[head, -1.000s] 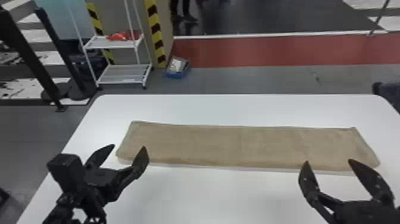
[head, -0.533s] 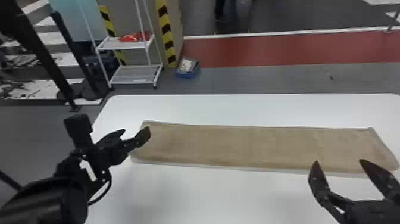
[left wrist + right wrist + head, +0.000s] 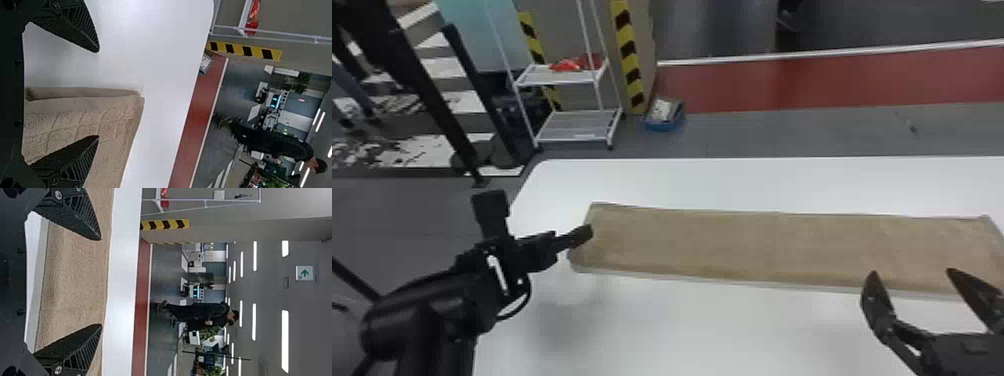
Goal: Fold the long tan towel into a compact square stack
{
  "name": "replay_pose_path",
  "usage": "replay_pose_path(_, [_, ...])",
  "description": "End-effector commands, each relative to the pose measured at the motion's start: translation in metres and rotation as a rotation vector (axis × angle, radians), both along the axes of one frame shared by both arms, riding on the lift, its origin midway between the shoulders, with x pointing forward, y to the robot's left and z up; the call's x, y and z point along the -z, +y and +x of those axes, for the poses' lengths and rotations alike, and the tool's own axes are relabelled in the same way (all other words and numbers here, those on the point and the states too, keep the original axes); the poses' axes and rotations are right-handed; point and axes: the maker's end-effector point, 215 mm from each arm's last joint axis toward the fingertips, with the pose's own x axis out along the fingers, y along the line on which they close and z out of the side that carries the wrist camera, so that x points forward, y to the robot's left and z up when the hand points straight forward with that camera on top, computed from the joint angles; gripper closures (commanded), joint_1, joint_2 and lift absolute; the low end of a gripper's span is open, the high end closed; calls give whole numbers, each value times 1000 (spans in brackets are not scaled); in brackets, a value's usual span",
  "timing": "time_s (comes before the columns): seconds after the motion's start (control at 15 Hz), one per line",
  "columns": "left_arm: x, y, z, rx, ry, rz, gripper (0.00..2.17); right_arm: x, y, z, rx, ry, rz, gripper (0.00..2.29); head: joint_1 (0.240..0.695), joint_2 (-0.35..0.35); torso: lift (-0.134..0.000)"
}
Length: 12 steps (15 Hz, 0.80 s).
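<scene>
The towel lies flat on the table as a long strip running from the left side to the right, so the square is still to be made. At its left end the left wrist view shows what look like stacked layers, which suggests that the lengthwise narrowing is done; how many layers there are I can't tell. No fold across the length shows, and the strip's 2 short ends lie well apart. The left gripper is at the left end, its 2 fingers spread wide, 1 over the towel and 1 over bare table, with the end edge between them and nothing pinched. The right gripper is at the near long edge towards the right end, also wide and empty. The step in hand seems to be taking hold of the left end. What's left, I'd judge, is to close on every layer there, carry that end inward, bring in the rest, then square the stack. A shallow pinch could catch only the top layer and skew the fold.
</scene>
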Motion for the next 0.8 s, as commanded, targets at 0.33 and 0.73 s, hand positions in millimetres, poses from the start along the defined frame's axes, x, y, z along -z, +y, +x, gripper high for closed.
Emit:
replay_pose_path(0.33, [17, -18, -5, 44, 38, -22, 215, 8, 3, 6, -3, 11, 3, 97, 695, 202, -122])
replay_pose_path(0.73, [10, -38, -16, 99, 45, -35, 2010, 10, 2, 5, -2, 16, 4, 97, 695, 170, -122])
